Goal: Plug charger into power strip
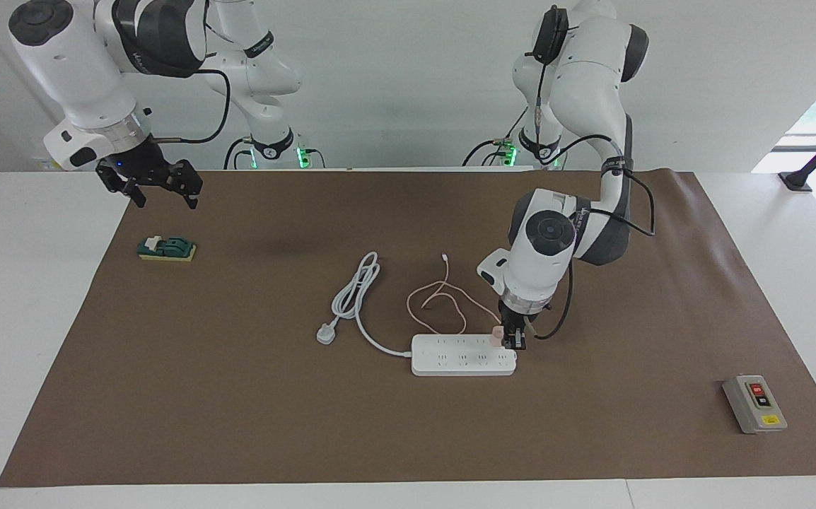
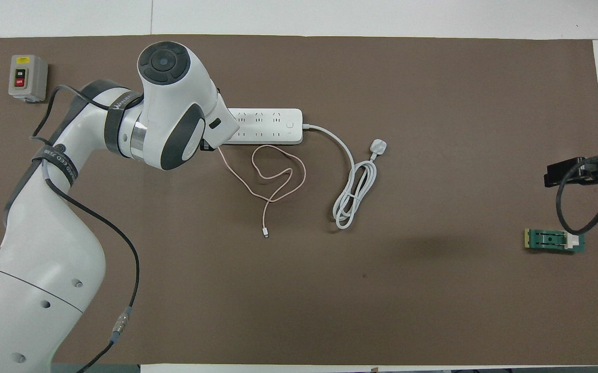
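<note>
The white power strip lies flat mid-table, its thick cord running toward the right arm's end. My left gripper points down at the strip's end toward the left arm and is shut on the pale-pink charger. The charger sits right at the strip's end outlets in the row nearer to the robots. Its thin pink cable loops on the mat nearer to the robots. In the overhead view the left wrist hides the charger; the power strip and pink cable show. My right gripper waits open, raised over the mat's edge.
A white three-pin plug with coiled cord lies beside the strip toward the right arm's end. A grey switch box sits at the left arm's end, farther from the robots. A small green part lies below the right gripper.
</note>
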{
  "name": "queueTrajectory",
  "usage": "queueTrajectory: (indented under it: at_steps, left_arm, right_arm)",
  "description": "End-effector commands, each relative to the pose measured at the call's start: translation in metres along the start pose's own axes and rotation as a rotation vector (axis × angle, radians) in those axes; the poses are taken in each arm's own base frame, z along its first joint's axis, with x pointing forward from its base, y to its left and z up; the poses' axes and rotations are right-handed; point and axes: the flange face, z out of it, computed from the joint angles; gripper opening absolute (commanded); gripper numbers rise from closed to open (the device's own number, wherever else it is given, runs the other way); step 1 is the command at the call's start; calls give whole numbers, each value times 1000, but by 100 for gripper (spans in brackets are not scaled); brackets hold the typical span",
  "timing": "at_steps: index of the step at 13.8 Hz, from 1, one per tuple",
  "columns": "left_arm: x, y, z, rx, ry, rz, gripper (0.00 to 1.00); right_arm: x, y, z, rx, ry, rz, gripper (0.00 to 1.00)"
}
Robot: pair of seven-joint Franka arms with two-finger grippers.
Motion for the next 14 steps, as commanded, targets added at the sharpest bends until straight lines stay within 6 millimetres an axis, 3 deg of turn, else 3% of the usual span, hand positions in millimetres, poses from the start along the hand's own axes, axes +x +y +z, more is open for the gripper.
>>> queueTrajectory:
  at_steps: [1, 8, 14]
  left_arm:
    - [3, -14, 11, 51, 9, 14, 0]
    - [-11, -5, 29, -9, 48, -251, 0]
    - [-8, -2, 34, 3, 18, -217, 0]
  right_arm:
    - [-2, 1, -4, -7, -4, -16, 100]
    - [-2, 1, -4, -7, -4, -16, 100]
    - [-2, 1, -3, -7, -6, -16, 100]
